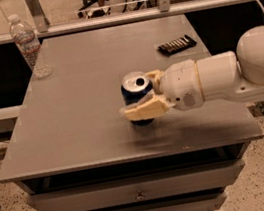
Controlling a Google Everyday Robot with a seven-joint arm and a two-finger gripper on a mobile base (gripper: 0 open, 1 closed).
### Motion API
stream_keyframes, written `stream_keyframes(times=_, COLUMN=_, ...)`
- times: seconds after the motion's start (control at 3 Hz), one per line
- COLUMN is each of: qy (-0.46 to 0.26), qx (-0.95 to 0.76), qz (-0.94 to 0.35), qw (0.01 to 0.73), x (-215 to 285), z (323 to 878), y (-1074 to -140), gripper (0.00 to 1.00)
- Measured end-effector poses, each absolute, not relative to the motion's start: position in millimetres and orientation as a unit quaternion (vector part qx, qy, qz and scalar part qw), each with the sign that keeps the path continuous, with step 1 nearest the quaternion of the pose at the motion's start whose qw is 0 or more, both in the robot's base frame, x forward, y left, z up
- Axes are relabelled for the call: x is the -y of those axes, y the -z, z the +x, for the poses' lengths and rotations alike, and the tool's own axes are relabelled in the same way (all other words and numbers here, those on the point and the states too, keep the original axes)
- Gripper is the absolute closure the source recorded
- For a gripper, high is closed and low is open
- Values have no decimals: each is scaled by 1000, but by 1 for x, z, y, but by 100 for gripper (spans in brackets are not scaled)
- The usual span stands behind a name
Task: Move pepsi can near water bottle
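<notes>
My gripper (138, 94) is clamped on the pepsi can (133, 92), one finger each side, mid-tabletop (83, 116) toward the front edge. Water bottle (28, 45) upright at far-left corner, well apart. Flat black object (176, 45) near the far-right corner.

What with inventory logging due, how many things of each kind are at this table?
Cans: 1, the pepsi can, held in the claw near the table's middle.
Bottles: 1, the water bottle, far left corner.
Flat black objects: 1, far right.
Total: 3.
</notes>
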State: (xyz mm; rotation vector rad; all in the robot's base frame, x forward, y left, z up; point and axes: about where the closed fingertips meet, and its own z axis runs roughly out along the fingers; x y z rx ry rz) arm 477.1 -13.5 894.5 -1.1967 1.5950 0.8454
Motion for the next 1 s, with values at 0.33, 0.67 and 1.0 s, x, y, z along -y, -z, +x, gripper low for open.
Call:
stream_keyframes(times=0.33, qy=-307, qx=-647, qz=-486, qw=500, x=39, z=508, y=-922, gripper=100)
stream_keyframes(times=0.67, qy=-308, qx=-642, qz=-486, qw=507, x=32, z=517, y=-923, gripper=100)
stream_keyframes(times=1.0, qy=-313, qx=-619, qz=-486, qw=531, x=7, z=550, y=-930, gripper=100)
